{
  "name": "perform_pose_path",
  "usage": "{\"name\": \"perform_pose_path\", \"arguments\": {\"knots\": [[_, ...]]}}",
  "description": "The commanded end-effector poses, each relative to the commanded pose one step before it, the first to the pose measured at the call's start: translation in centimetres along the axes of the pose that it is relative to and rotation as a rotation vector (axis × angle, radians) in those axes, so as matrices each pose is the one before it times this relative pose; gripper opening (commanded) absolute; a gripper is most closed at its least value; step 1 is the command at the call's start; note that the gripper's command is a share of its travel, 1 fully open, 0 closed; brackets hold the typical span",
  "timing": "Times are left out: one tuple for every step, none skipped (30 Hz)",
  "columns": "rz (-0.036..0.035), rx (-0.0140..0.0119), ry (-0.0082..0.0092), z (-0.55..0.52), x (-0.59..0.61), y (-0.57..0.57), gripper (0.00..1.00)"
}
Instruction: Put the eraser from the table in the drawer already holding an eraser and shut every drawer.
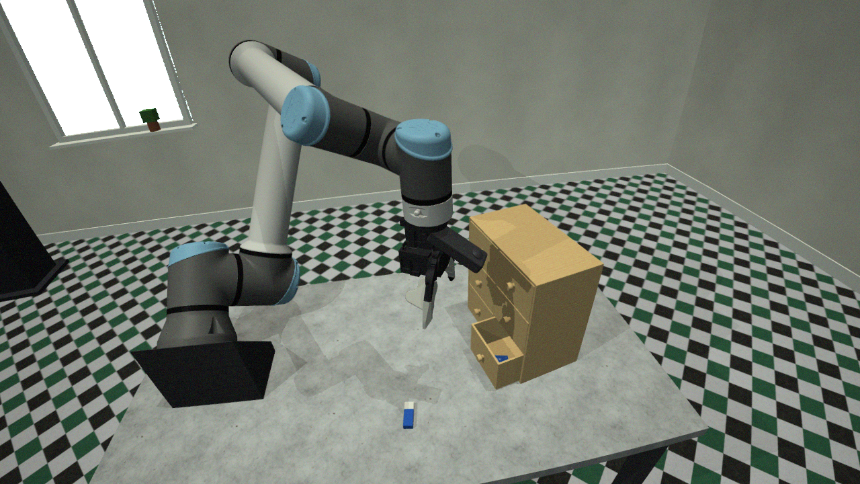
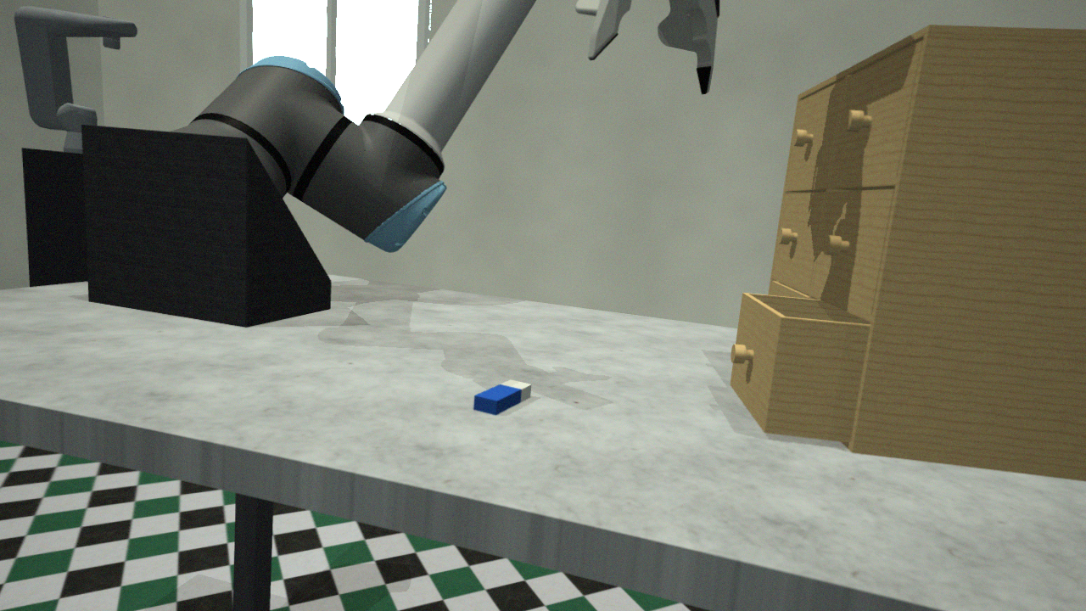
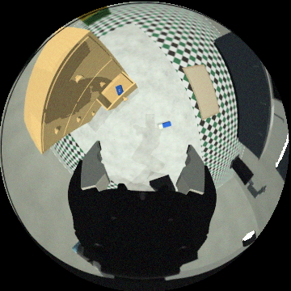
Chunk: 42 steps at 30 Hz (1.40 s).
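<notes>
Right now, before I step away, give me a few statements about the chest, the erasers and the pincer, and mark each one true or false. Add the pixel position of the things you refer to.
1. The blue-and-white eraser (image 1: 408, 417) (image 2: 497, 398) (image 3: 165, 124) lies on the table (image 1: 270, 439) (image 2: 227, 364) (image 3: 125, 52). True.
2. The pincer (image 1: 438, 300) (image 2: 648, 74) (image 3: 144, 142) is shut on that eraser. False: it is open, well above the table.
3. A bottom drawer (image 1: 494, 368) (image 2: 816, 376) (image 3: 117, 103) is pulled out. True.
4. The chest (image 1: 559, 318) (image 2: 979, 250) (image 3: 54, 73) lies on its side. False: it stands upright.
5. Something blue (image 1: 501, 357) (image 3: 119, 90) is inside the pulled-out drawer. True.
</notes>
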<state>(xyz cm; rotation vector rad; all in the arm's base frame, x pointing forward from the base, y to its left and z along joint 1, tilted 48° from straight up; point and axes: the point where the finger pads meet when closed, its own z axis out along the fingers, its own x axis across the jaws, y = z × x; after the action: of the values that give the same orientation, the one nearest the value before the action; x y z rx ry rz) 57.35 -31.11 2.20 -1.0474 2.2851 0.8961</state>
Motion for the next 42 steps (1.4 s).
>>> {"name": "perform_pose_path", "arguments": {"knots": [[-0.21793, -0.00525, -0.00941, -0.080, -0.641, -0.390, 1.00], [-0.03257, -0.00001, -0.00002, 0.003, -0.094, -0.065, 1.00], [-0.03160, -0.00001, -0.00002, 0.003, -0.090, -0.064, 1.00], [-0.03060, -0.00001, -0.00002, 0.003, -0.085, -0.063, 1.00], [-0.02958, -0.00001, -0.00002, 0.003, -0.080, -0.062, 1.00], [-0.02855, 0.00000, -0.00002, 0.003, -0.076, -0.061, 1.00], [-0.02749, 0.00000, -0.00002, 0.003, -0.071, -0.060, 1.00], [-0.02643, 0.00000, -0.00002, 0.003, -0.067, -0.058, 1.00], [-0.02535, 0.00000, -0.00002, 0.003, -0.063, -0.056, 1.00], [0.00000, 0.00000, 0.00000, 0.000, 0.000, 0.000, 1.00], [0.00000, 0.00000, 0.00000, 0.000, 0.000, 0.000, 1.00], [-0.02426, 0.00000, -0.00002, 0.003, -0.059, -0.054, 1.00], [-0.02316, 0.00000, -0.00002, 0.003, -0.055, -0.052, 1.00], [-0.02206, 0.00000, -0.00002, 0.002, -0.051, -0.050, 1.00], [-0.02096, 0.00000, -0.00002, 0.002, -0.047, -0.048, 1.00], [-0.01985, 0.00000, -0.00002, 0.002, -0.044, -0.046, 1.00], [-0.01874, 0.00000, -0.00001, 0.002, -0.041, -0.044, 1.00], [-0.01764, 0.00000, -0.00001, 0.002, -0.038, -0.041, 1.00], [-0.01655, 0.00000, -0.00001, 0.002, -0.035, -0.039, 1.00], [-0.01546, 0.00000, -0.00001, 0.002, -0.032, -0.036, 1.00], [-0.01438, 0.00000, -0.00001, 0.002, -0.029, -0.034, 1.00], [-0.01332, 0.00000, -0.00001, 0.002, -0.026, -0.032, 1.00], [-0.01228, 0.00000, -0.00001, 0.002, -0.024, -0.029, 1.00], [-0.01126, 0.00000, -0.00001, 0.001, -0.022, -0.027, 1.00], [-0.01026, 0.00000, -0.00001, 0.001, -0.020, -0.024, 1.00], [-0.00929, 0.00000, -0.00001, 0.001, -0.017, -0.022, 1.00], [0.00000, 0.00000, 0.00000, 0.000, 0.000, 0.000, 1.00], [0.00000, 0.00000, 0.00000, 0.000, 0.000, 0.000, 1.00], [-0.00834, 0.00000, -0.00001, 0.001, -0.015, -0.020, 1.00], [-0.00743, 0.00000, -0.00001, 0.001, -0.014, -0.018, 1.00], [-0.00656, 0.00000, -0.00001, 0.001, -0.012, -0.016, 1.00], [-0.00572, 0.00000, -0.00001, 0.001, -0.010, -0.014, 1.00], [-0.00493, 0.00000, 0.00000, 0.001, -0.009, -0.012, 1.00], [-0.00418, 0.00000, 0.00000, 0.001, -0.007, -0.010, 1.00], [-0.00348, 0.00000, 0.00000, 0.000, -0.006, -0.008, 1.00], [-0.00283, 0.00000, 0.00000, 0.000, -0.005, -0.007, 1.00], [-0.00224, 0.00000, 0.00000, 0.000, -0.004, -0.005, 1.00], [-0.00171, 0.00000, 0.00000, 0.000, -0.003, -0.004, 1.00], [-0.00125, 0.00000, 0.00000, 0.000, -0.002, -0.003, 1.00], [-0.00085, 0.00000, 0.00000, 0.000, -0.001, -0.002, 1.00], [-0.00052, 0.00000, 0.00000, 0.000, -0.001, -0.001, 1.00], [-0.00027, 0.00000, 0.00000, 0.000, 0.000, -0.001, 1.00]]}}
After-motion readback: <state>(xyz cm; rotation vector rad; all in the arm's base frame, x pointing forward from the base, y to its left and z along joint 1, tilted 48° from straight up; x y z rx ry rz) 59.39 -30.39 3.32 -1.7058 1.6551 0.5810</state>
